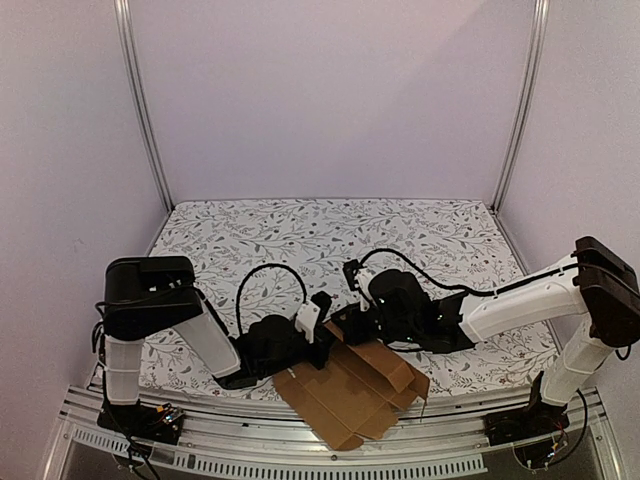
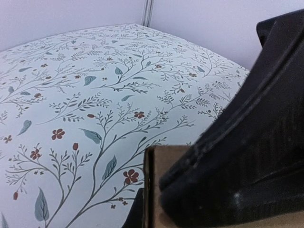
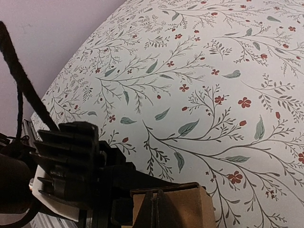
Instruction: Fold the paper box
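The paper box [image 1: 345, 392] is a plain brown cardboard sheet with flaps. It lies partly folded at the near table edge and overhangs it. My left gripper [image 1: 322, 345] and right gripper [image 1: 350, 328] meet at its far raised flap. In the left wrist view my left gripper [image 2: 149, 209] is shut on an upright flap edge [image 2: 164, 161]. The black body of the right gripper [image 2: 247, 142] presses close on the right. In the right wrist view my right gripper [image 3: 155, 211] is shut, its thin fingers pinched on the brown flap [image 3: 190, 209].
A floral-patterned cloth [image 1: 330, 240] covers the table. Pale walls and two metal posts [image 1: 140, 100] enclose the back and sides. The metal front rail [image 1: 300, 440] runs under the overhanging cardboard. The left arm's gripper body [image 3: 71, 166] shows at the left of the right wrist view.
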